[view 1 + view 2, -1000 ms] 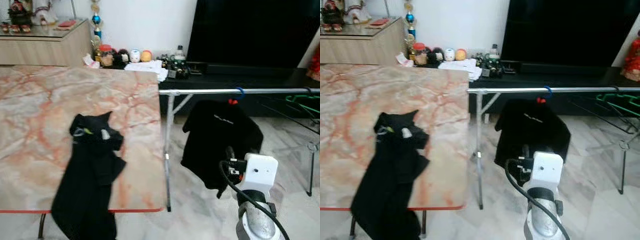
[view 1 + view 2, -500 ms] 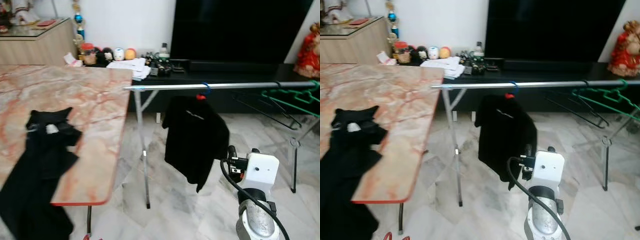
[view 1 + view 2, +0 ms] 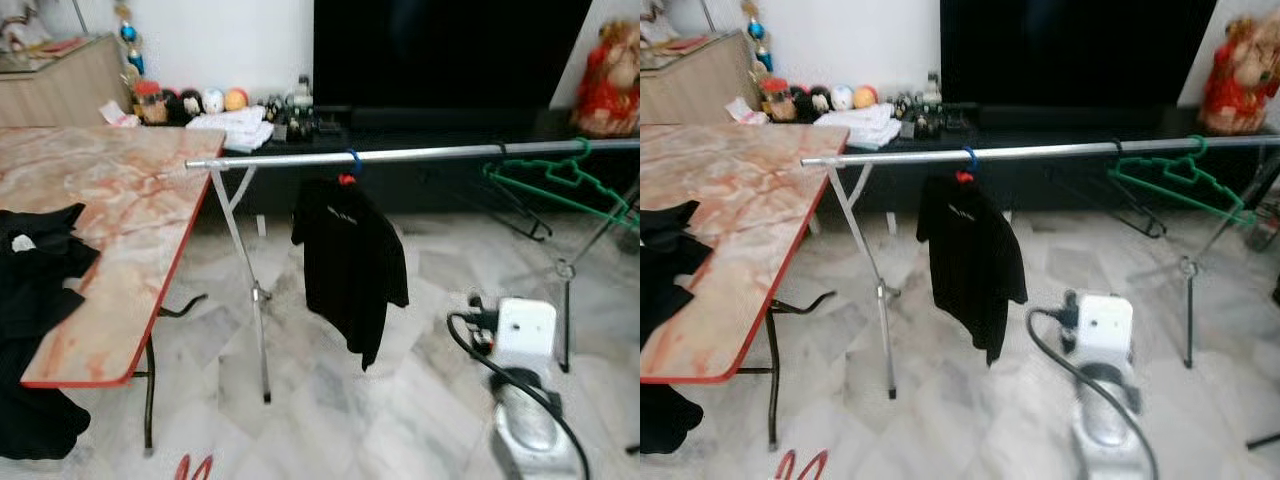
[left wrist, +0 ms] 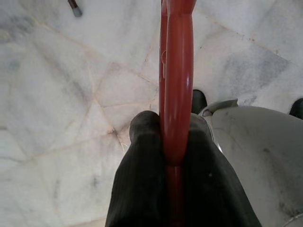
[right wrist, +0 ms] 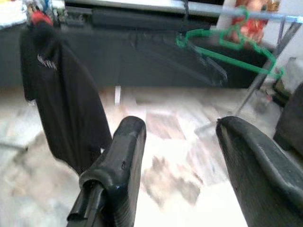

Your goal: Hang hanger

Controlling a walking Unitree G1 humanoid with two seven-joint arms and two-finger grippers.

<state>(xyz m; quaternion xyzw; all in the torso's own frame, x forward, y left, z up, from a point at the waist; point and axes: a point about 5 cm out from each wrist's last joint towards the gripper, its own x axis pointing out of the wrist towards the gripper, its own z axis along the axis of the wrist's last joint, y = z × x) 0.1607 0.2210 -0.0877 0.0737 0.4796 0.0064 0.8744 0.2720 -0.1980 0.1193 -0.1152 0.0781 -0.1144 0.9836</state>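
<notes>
From the head cameras I see a steel clothes rail (image 3: 420, 154) running across ahead of me, with a black T-shirt (image 3: 348, 265) hung from it on a red hanger with a blue hook (image 3: 352, 160), and a green hanger (image 3: 560, 180) and a dark wire hanger (image 3: 515, 205) further along to the right. The marble-top table (image 3: 110, 210) stands to my left with black clothes (image 3: 35, 270) draped over its near edge; its red edge and the rail's crossed leg (image 3: 250, 290) are what I must keep clear of. My right arm's white wrist housing (image 3: 525, 330) sits low over open marble floor (image 3: 400, 420). In the left wrist view, the left gripper (image 4: 176, 156) is clamped on a red hanger (image 4: 177, 85), its bar running straight out from between the fingers over the floor. In the right wrist view, the right gripper (image 5: 182, 156) is spread wide and empty, with the T-shirt ahead on one side and the green hanger on the other. I judge I am carrying the hanger to the rail; the next move calls for bringing it and the open right gripper together, so the right gripper can take it.
</notes>
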